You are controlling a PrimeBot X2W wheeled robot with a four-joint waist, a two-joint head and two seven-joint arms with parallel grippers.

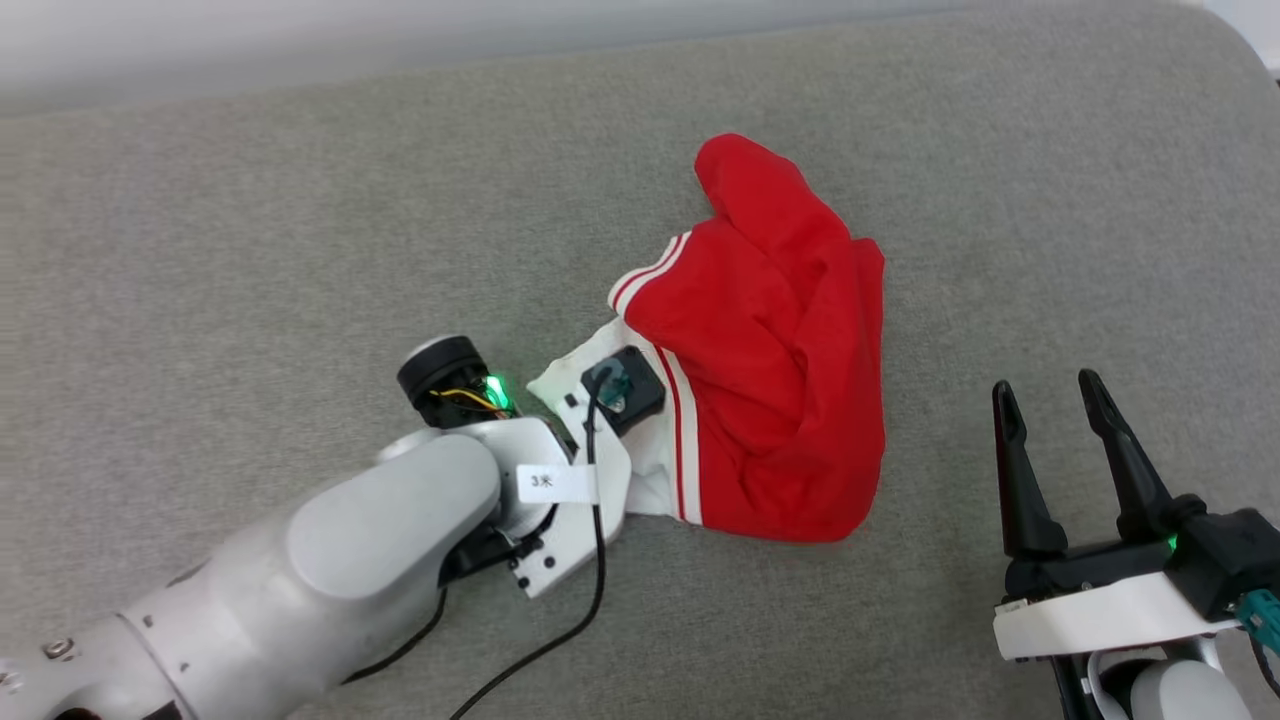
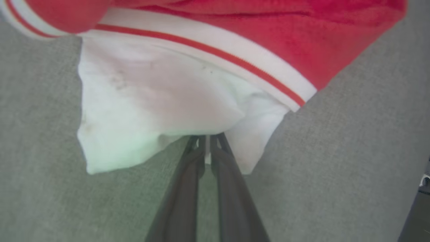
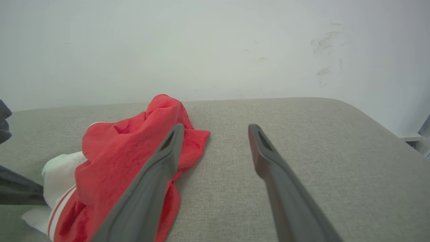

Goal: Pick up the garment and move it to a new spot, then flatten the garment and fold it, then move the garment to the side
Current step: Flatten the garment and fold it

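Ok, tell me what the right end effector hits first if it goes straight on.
Nothing near, it seems: the right end effector points over bare gray cushion, the shirt off to its left. Farther on is the white wall; depth is unclear.

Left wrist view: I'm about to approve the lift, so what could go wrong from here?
1. The left gripper has its jaws shut on just the edge of the white sleeve; so thin a bite may slip on lifting.
2. The garment lies bunched; hung from one sleeve it will likely twist.
3. The right gripper stands open, apart from the cloth, so nothing backs up the hold.
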